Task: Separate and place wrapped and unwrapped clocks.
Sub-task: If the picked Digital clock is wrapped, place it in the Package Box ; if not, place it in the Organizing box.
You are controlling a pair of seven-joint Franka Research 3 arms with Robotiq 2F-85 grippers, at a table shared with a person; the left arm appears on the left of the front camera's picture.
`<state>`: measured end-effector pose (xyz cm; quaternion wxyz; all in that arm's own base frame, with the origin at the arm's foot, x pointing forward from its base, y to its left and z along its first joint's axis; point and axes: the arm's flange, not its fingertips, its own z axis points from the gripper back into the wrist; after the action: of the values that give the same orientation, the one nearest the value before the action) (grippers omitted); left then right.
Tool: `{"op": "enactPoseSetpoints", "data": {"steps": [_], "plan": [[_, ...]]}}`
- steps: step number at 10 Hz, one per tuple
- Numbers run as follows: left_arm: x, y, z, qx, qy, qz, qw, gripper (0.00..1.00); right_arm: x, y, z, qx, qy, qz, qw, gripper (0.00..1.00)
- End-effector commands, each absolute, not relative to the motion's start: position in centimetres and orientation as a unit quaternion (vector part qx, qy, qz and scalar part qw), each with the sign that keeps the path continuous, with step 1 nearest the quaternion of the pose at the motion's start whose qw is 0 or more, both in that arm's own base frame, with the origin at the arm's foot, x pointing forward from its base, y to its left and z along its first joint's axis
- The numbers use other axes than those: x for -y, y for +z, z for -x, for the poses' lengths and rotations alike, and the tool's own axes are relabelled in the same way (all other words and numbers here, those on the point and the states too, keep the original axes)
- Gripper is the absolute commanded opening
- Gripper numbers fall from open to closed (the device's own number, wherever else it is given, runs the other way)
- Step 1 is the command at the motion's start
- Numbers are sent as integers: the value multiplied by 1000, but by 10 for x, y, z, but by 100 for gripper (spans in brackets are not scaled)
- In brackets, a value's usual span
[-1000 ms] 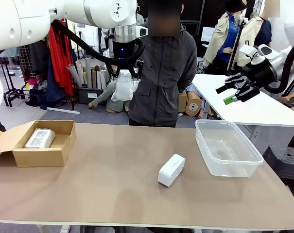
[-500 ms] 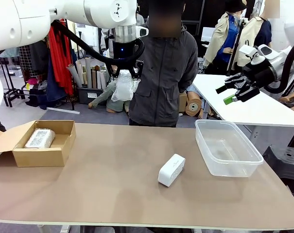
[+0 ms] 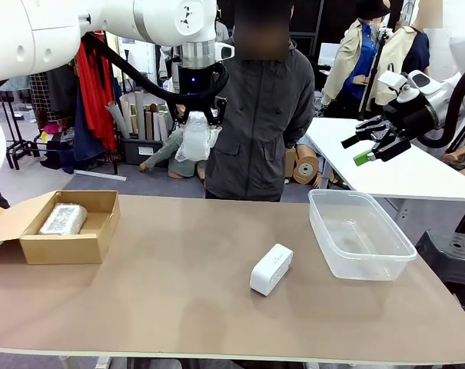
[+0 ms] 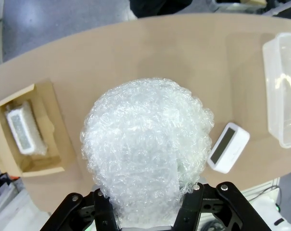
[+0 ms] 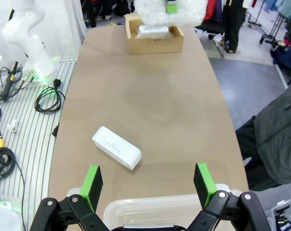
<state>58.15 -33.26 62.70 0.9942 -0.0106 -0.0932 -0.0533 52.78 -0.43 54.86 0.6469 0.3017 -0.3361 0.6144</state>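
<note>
Clamping a wrapped clock (image 4: 145, 144) high above the surface (image 3: 178, 265), the left claw (image 3: 197, 121) hangs right of the cardboard box (image 3: 94, 234); the right claw (image 3: 356, 151) gapes empty.

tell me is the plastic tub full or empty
Empty: the tub has a bare clear bottom; the unwrapped clock sits outside it.

Front looks across, both wrists overlook table (image 3: 178, 292)
</note>
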Motion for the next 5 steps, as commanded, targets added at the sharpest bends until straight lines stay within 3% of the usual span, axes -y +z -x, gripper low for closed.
{"op": "enactPoseSetpoints", "data": {"steps": [1,5], "plan": [[312,640,-564,49,-67,-34,996,0,4,550,-526,338,614,-301,647,100],[279,653,-532,22,-37,-119,992,0,4,550,-526,338,614,-301,647,100]]}}
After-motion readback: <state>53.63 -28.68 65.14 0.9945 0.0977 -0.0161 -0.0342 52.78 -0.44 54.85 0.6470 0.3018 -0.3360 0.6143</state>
